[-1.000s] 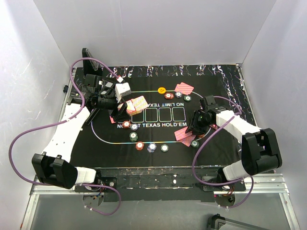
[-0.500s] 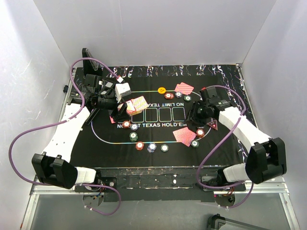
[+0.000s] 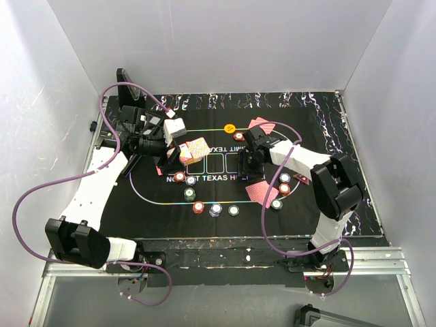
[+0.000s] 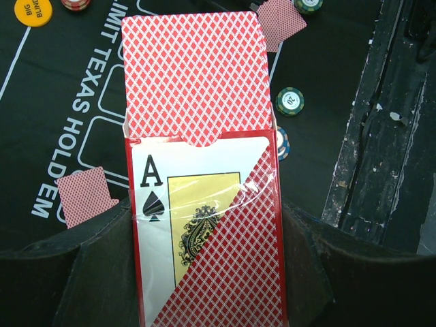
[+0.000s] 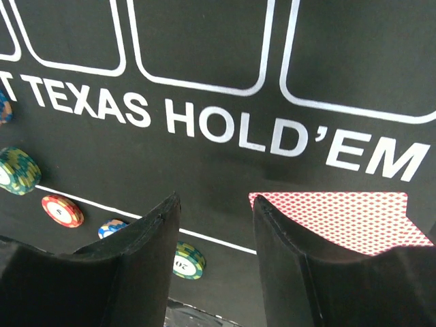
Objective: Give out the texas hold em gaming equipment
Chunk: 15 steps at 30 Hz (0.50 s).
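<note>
Red-backed card box, an ace of spades printed on its face and its flap open, sits pinched in the left gripper above the black mat. The right gripper hangs spread low over the mat; a loose red-backed card lies just right of it, poker chips sit to its left, and bare mat lies ahead

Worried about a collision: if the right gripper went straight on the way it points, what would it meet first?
The right gripper would probably meet the black printed mat, just short of its white HOLD lettering. The red-backed playing card lies off to one side of that line. Depth is unclear.
</note>
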Motion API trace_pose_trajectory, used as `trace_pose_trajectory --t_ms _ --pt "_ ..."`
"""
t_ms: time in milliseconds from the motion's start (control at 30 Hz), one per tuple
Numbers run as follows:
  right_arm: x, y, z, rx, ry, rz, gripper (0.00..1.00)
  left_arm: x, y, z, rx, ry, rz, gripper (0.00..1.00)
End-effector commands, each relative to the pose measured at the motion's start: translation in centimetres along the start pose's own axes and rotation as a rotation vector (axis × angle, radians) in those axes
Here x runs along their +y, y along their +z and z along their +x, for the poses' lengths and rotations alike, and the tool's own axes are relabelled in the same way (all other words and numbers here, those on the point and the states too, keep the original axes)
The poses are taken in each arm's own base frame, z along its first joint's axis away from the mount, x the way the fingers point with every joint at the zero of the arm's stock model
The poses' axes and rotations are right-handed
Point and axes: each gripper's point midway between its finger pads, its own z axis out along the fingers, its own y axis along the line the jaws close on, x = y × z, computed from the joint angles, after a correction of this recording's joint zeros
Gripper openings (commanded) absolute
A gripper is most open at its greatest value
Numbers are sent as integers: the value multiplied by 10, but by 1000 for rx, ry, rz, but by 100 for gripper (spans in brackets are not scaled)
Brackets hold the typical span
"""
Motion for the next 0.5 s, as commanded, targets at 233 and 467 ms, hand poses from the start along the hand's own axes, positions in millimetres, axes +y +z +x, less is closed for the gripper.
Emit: trace_pose_trajectory --t_ms 233,467 --pt "4 15 -17 -83 -19 -45 53 -7 -12 -23 -57 70 -10 0" --pt "-6 26 -8 -64 -3 -19 52 -7 -14 -23 -54 71 -17 0"
